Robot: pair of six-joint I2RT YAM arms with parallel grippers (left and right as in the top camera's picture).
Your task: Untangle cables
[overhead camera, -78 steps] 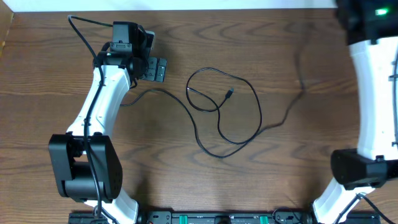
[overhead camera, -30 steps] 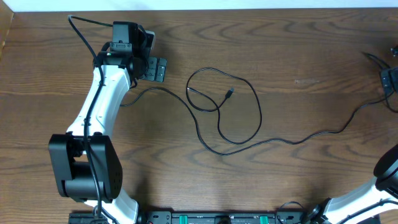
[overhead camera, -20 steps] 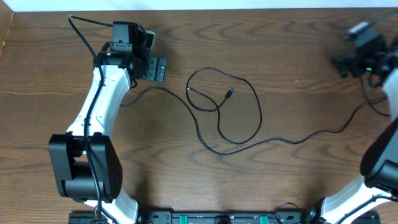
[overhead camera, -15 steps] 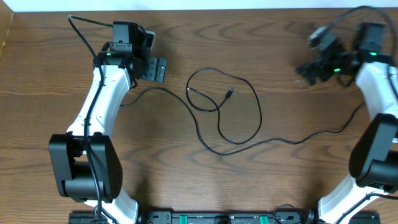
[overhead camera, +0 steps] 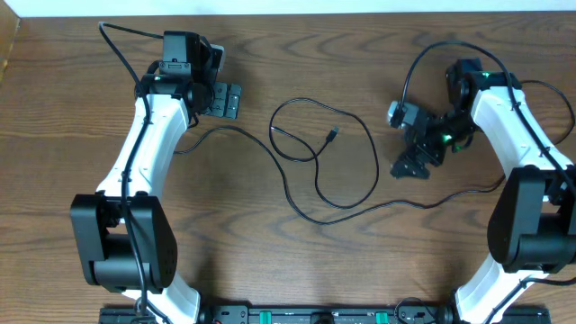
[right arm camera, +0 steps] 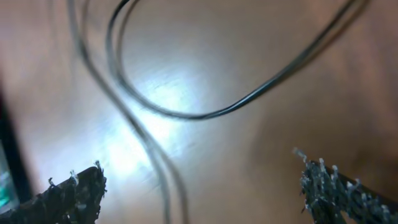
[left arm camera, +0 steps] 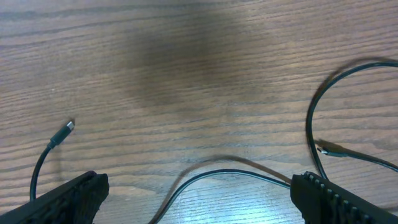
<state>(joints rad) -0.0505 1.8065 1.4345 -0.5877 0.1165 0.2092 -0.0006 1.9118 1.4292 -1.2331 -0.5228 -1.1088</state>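
overhead: bright, even light, sharp, only faint soft shadows | left wrist: crisp wood grain, broad soft shadow across the table (left arm camera: 186, 56) | right wrist: heavy blur, cable (right arm camera: 205, 116) smeared, white glare patch left of centre, edges dim

Thin black cable (overhead camera: 375, 168) lies slack in overlapping loops, its plug (overhead camera: 334, 134) inside the upper loop

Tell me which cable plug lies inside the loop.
The central small black plug, ringed by the thin black cable; the other plug lies outside, by the left gripper.
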